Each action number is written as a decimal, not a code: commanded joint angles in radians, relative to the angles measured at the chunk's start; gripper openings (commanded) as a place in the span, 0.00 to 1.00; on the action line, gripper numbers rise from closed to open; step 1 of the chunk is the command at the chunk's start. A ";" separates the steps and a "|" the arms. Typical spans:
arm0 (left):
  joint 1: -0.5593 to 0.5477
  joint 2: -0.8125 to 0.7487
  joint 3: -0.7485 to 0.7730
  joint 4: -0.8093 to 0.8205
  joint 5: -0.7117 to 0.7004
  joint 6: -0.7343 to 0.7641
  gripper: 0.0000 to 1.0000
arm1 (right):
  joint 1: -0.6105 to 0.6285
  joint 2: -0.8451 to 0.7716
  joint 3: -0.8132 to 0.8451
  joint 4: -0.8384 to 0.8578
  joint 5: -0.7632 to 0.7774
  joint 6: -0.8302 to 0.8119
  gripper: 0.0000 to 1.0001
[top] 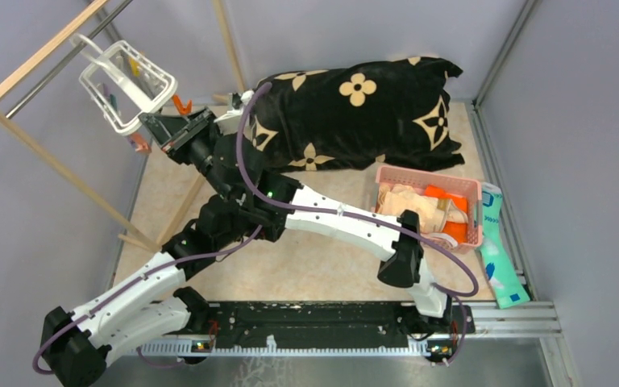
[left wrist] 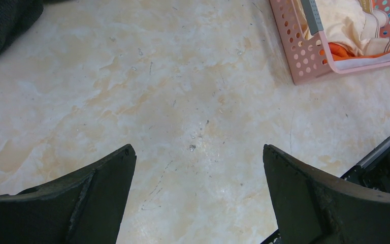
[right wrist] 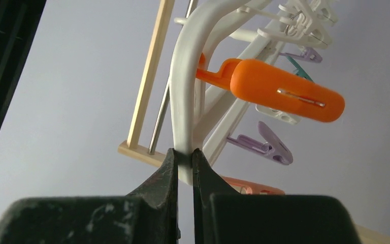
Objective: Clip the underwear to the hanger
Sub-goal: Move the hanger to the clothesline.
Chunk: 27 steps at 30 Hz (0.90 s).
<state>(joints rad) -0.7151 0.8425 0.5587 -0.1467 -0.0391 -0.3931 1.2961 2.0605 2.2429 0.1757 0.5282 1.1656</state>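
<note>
One right claw (right wrist: 184, 155) around hanger (right wrist: 184, 81) rim

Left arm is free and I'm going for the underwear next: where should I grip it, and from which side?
Come straight down from above: the walls of the pink basket block the sides. Pinch the bunched cream folds of the underwear at the basket's left end, clear of the orange cloth beside it.
</note>
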 commanded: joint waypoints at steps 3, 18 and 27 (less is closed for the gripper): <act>0.005 -0.006 0.033 -0.007 0.010 -0.004 1.00 | -0.034 0.018 0.213 -0.064 -0.061 -0.090 0.00; 0.005 0.004 0.040 -0.010 0.017 -0.004 1.00 | -0.125 0.068 0.351 -0.049 -0.221 -0.165 0.00; 0.005 0.005 0.045 -0.018 0.021 -0.007 1.00 | -0.149 0.101 0.363 0.086 -0.306 -0.192 0.00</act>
<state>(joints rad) -0.7151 0.8505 0.5629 -0.1604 -0.0322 -0.3931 1.1595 2.1464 2.5484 0.1314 0.2745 1.0065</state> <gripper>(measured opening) 0.997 0.006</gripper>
